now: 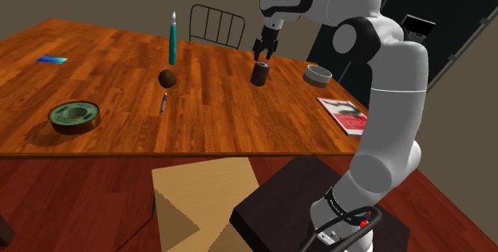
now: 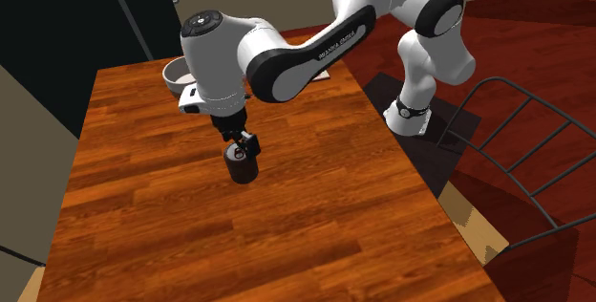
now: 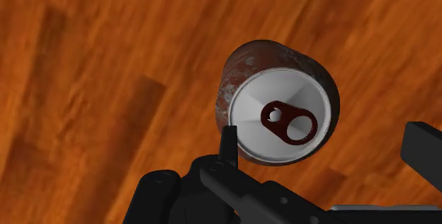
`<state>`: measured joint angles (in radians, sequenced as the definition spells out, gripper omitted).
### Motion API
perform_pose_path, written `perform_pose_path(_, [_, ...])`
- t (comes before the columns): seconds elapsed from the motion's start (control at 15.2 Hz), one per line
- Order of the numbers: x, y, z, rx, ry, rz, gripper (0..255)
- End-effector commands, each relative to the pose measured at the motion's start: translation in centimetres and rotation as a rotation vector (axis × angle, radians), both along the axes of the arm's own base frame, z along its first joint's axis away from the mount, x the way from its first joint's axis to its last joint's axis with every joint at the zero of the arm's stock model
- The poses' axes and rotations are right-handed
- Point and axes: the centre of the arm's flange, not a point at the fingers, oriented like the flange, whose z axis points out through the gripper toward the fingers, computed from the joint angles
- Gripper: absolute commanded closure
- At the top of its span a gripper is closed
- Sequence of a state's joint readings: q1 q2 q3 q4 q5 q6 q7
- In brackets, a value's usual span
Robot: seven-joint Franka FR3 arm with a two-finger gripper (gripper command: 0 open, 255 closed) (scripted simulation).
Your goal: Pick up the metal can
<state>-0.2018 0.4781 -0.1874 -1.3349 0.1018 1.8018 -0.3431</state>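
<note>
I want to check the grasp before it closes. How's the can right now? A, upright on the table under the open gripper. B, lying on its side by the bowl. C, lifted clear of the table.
A: the can stands upright on the table, the open gripper just above its top.

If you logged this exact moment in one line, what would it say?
stage: pre-grasp | gripper: open, just above can | can: upright on wooden table, not gripped

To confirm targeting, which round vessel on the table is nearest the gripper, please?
The rusty can, directly beneath the gripper; grey bowl and green dish sit farther.
</note>
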Motion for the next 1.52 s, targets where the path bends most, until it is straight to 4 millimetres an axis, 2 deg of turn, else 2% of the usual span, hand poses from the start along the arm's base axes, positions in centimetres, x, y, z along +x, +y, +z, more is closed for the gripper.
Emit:
perform_pose_path(0.0, [2.1, -1.6, -0.4, -0.003, 0.002, -0.010, 0])
perform_pose_path(0.07, [2.2, -1.7, -0.5, -0.003, 0.002, -0.011, 0])
perform_pose_path(0.53, [2.2, -1.7, -4.5, -0.003, 0.002, -0.011, 0])
perform_pose_path(0.66, [2.2, -1.7, -4.5, -0.003, 0.002, -0.011, 0])
perform_pose_path(0.73, [2.2, -1.7, -4.4, -0.003, 0.002, -0.011, 255])
perform_pose_path(1.32, [2.2, -1.7, -4.5, -0.003, 0.002, -0.011, 255])
perform_pose_path(1.45, [2.1, -1.7, -3.4, -0.003, 0.002, -0.011, 255])
